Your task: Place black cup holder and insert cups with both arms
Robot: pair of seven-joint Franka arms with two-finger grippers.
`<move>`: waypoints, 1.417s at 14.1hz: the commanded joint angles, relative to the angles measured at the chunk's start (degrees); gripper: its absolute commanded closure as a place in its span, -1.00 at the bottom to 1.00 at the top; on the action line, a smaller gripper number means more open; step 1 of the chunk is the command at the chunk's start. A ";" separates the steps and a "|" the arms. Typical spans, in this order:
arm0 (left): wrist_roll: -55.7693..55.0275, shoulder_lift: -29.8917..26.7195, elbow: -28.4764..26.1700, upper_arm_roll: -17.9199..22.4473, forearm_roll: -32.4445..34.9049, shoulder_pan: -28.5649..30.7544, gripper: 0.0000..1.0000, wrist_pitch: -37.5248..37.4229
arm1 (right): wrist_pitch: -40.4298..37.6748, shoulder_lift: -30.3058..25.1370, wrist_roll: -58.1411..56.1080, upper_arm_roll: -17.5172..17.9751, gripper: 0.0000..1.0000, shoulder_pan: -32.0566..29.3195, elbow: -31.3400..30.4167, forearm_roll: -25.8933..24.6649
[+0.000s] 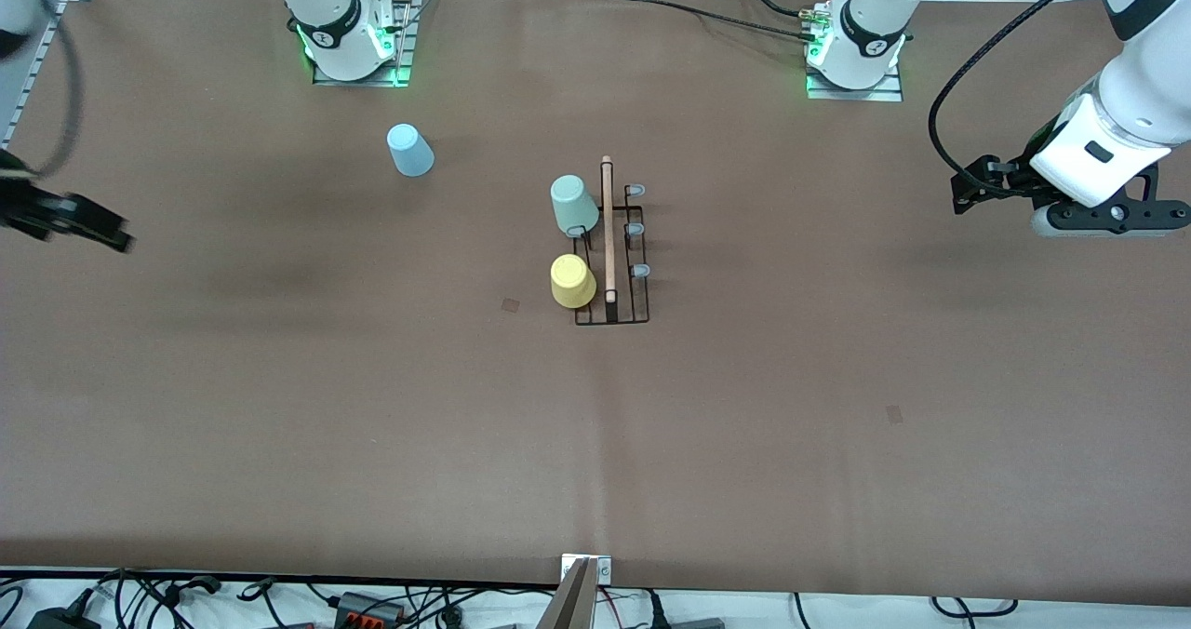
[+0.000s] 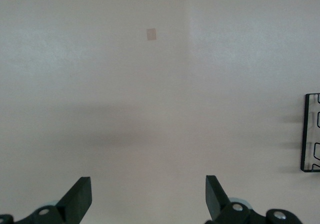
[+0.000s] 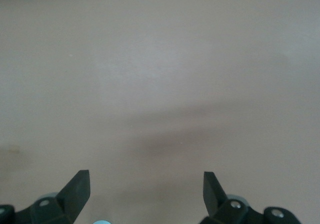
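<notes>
The black cup holder [image 1: 611, 247] stands at the table's middle, its wooden rod [image 1: 608, 229] on top. A mint green cup [image 1: 573, 204] and a yellow cup [image 1: 572, 281] sit upside down on prongs on the side toward the right arm's end. Three grey-blue-tipped prongs [image 1: 635, 229] on the side toward the left arm's end are bare. The light blue cup [image 1: 409, 150] stands upside down on the table near the right arm's base. My left gripper [image 1: 960, 194] [image 2: 148, 194] is open and empty over the left arm's end; the holder's edge [image 2: 311, 132] shows in its view. My right gripper [image 1: 119, 235] [image 3: 146, 191] is open and empty over the right arm's end.
Two small tape patches [image 1: 511, 304] [image 1: 894, 414] lie on the brown table cover. A metal bracket [image 1: 584, 573] and cables [image 1: 372, 606] sit at the table edge nearest the front camera. The arm bases [image 1: 354, 43] [image 1: 856, 52] stand along the farthest edge.
</notes>
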 commanded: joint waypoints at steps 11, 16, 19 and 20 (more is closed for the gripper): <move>0.14 0.63 1.57 0.10 -0.90 -0.10 -1.00 -1.24 | -5.15 -3.57 -3.07 -1.02 -1.00 2.61 -3.31 0.81; 0.05 0.63 1.57 0.10 -0.90 -0.10 -1.00 -1.24 | -4.62 -2.60 -2.89 -0.75 -1.00 2.70 -2.00 1.51; 0.05 0.54 1.66 0.01 -0.90 -0.45 -1.00 -1.24 | -4.53 -0.59 -3.60 -0.84 -1.00 2.70 -0.07 1.34; -0.04 0.54 1.66 -0.08 -0.90 -0.45 -1.00 -1.24 | -4.97 0.47 -3.69 -0.84 -1.00 2.87 2.20 1.42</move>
